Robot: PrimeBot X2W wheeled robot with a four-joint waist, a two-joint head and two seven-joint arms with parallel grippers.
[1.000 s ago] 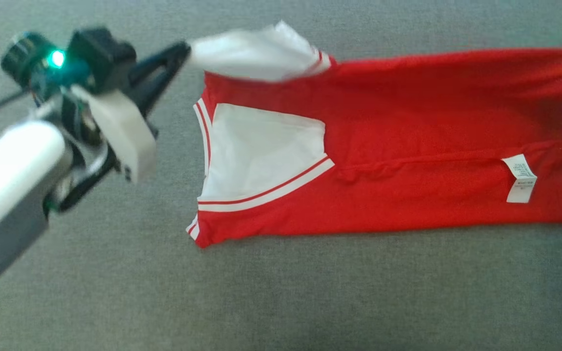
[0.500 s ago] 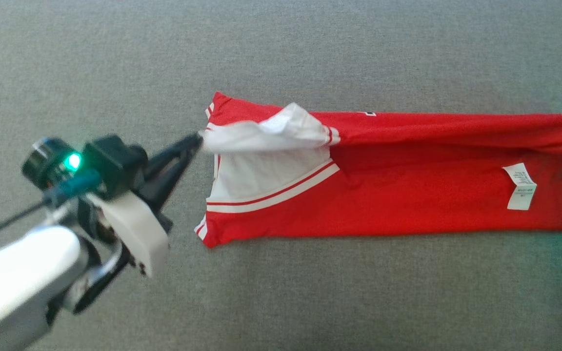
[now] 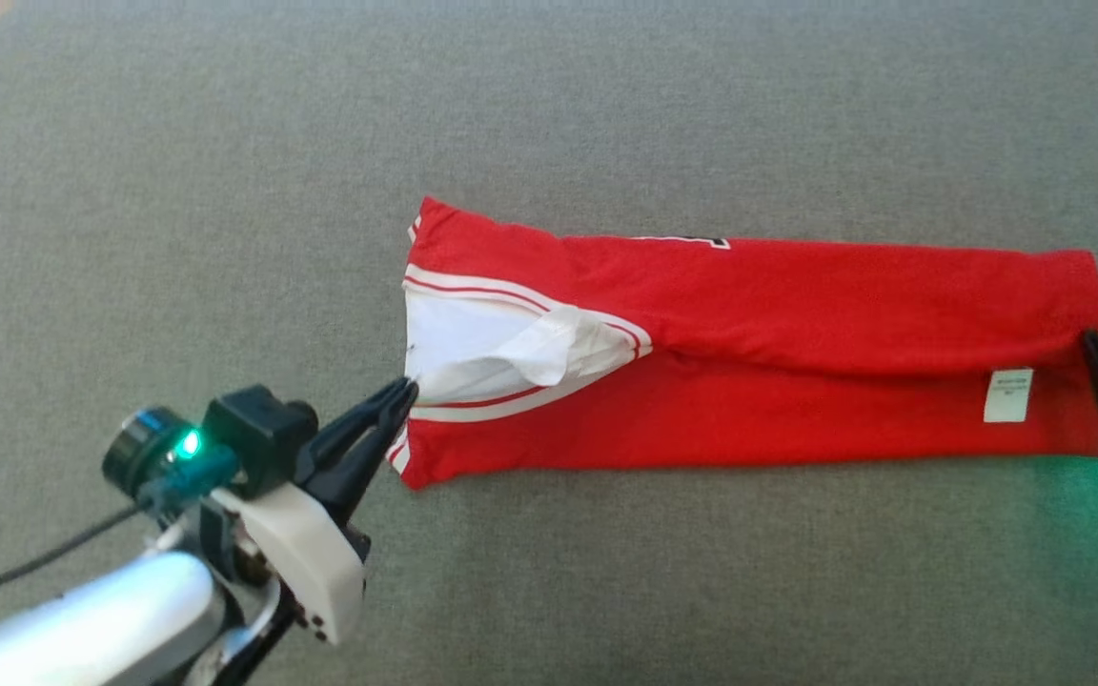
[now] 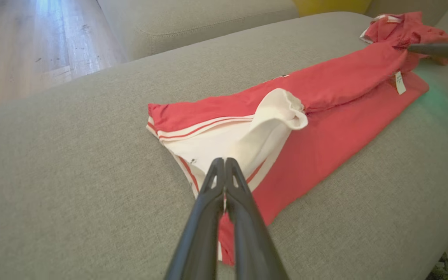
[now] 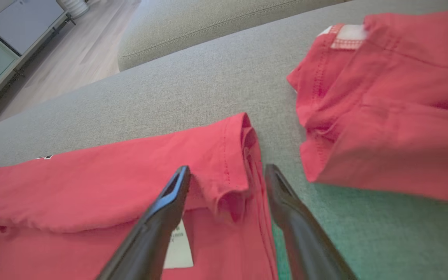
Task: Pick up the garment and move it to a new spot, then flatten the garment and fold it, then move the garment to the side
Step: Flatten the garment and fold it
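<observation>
At the left, the left gripper (image 3: 404, 389) is clenched, its tips at the open edge of the white sleeve (image 3: 492, 348), and appears to pinch it. The red jersey (image 3: 797, 314) lies lengthwise on the grey sofa cushion (image 3: 225, 191), its far long edge folded over towards the robot.

The first risk sits with that sleeve. If the claw lets go with the cloth bunched, the sleeve may spring up instead of lying flat. If it pulls leftward, it could drag the fold open. The head view makes the sleeve look nearly flat. The left wrist view shows it standing up in a puffed loop, and also the wooden floor (image 4: 33, 46) beyond the cushion.

Further right, the care label (image 3: 1006, 395) lies just beside the hem. There the right gripper (image 5: 228, 171) is released, its fingers astride the hem corner without closing on it. Drawn back carelessly, a finger could hook the rumpled corner and undo the fold. The head view gives one dark finger at the hem. The right wrist view shows both fingers spread, and how near the second red garment (image 5: 383, 109) lies, close enough to be caught by mistake.
</observation>
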